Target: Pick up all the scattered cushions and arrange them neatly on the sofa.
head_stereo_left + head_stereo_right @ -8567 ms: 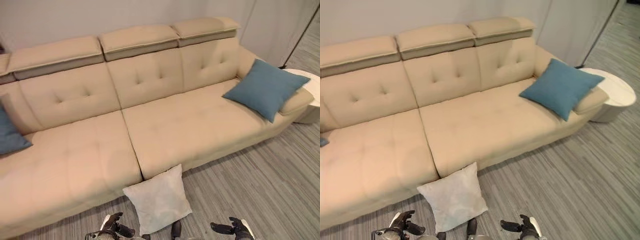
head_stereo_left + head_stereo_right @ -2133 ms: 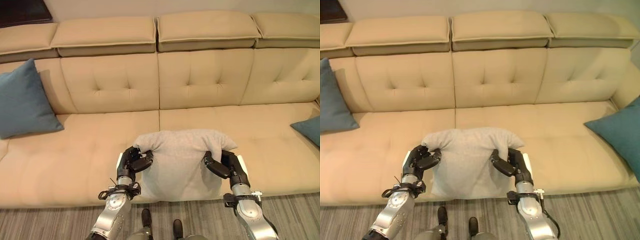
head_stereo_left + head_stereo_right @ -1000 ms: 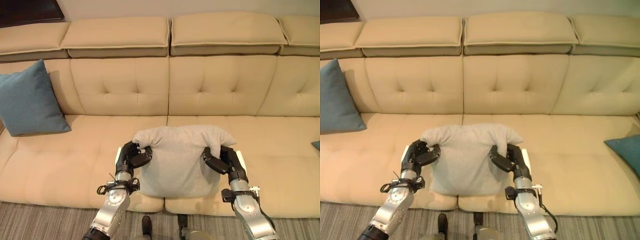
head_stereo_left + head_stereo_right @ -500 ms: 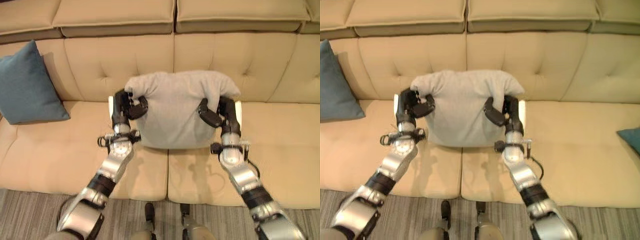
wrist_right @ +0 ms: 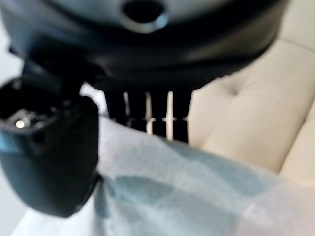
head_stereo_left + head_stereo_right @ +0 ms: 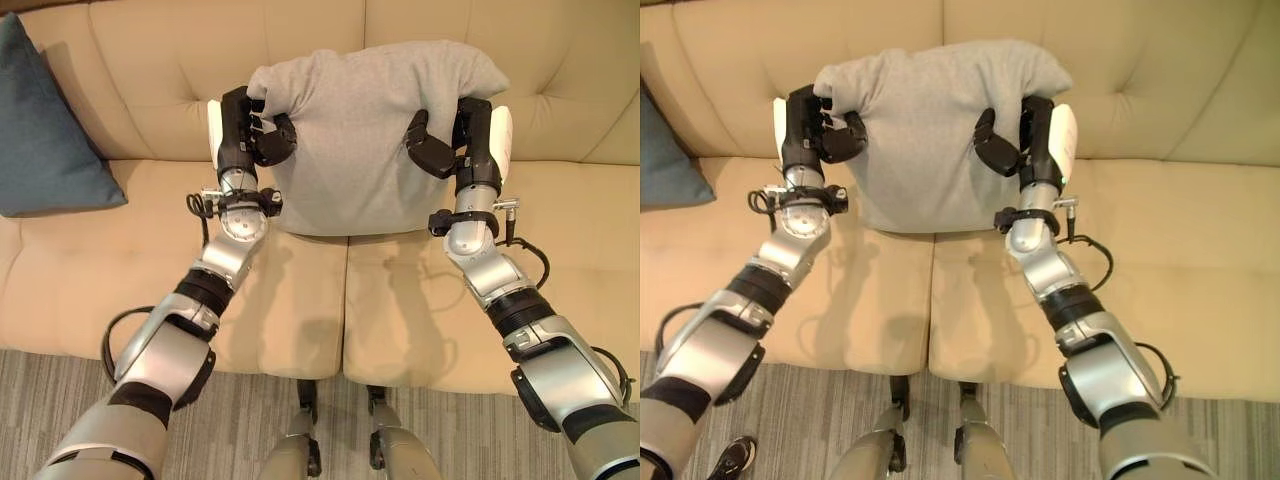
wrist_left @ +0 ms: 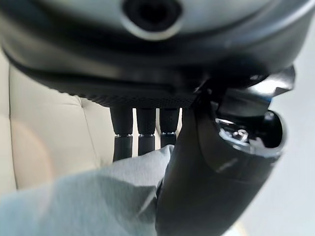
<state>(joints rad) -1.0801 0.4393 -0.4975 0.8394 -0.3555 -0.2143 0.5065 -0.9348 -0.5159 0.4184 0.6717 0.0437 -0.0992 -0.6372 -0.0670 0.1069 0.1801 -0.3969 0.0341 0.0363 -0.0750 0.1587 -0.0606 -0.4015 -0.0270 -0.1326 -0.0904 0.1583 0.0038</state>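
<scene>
Grey cushion, soft square fabric [image 6: 375, 135], is hanging upright in front of the backrest of the beige tufted sofa [image 6: 120, 280], gripped on both sides near its upper corners. Left eye view: the left hand [image 6: 245, 135] is clamping the cushion's left edge, thumb on the front face, fingers behind. The right hand [image 6: 460, 140] is doing the same on the opposite edge, thumb on the front, fingers behind the cloth. The cushion's lower edge is showing well below the seam where backrest meets seat, straddling the gap between two seat pads; whether it is touching the seat cannot be told. A dark teal square cushion [image 6: 45, 130] is leaning against the backrest well to the left, apart from both hands. Grey striped floor [image 6: 450, 440] is showing along the bottom.

Right eye view: same scene. The grey cushion [image 6: 935, 130] is bulging at the top, its top edge folding over above both hands. The left hand [image 6: 810, 130] and right hand [image 6: 1025, 140] are pinching it from either side. A sliver of the teal cushion [image 6: 665, 150] is showing at the left edge.

Left wrist view: the left hand's fingers [image 7: 142, 132] are lying side by side behind grey cloth [image 7: 88, 196], the thumb [image 7: 197, 187] pressing on the front; sofa upholstery is showing beyond.

Right wrist view: fingers [image 5: 147, 118] are lined up close together behind the cloth [image 5: 197, 196], thumb [image 5: 54, 152] closing on the near face.
</scene>
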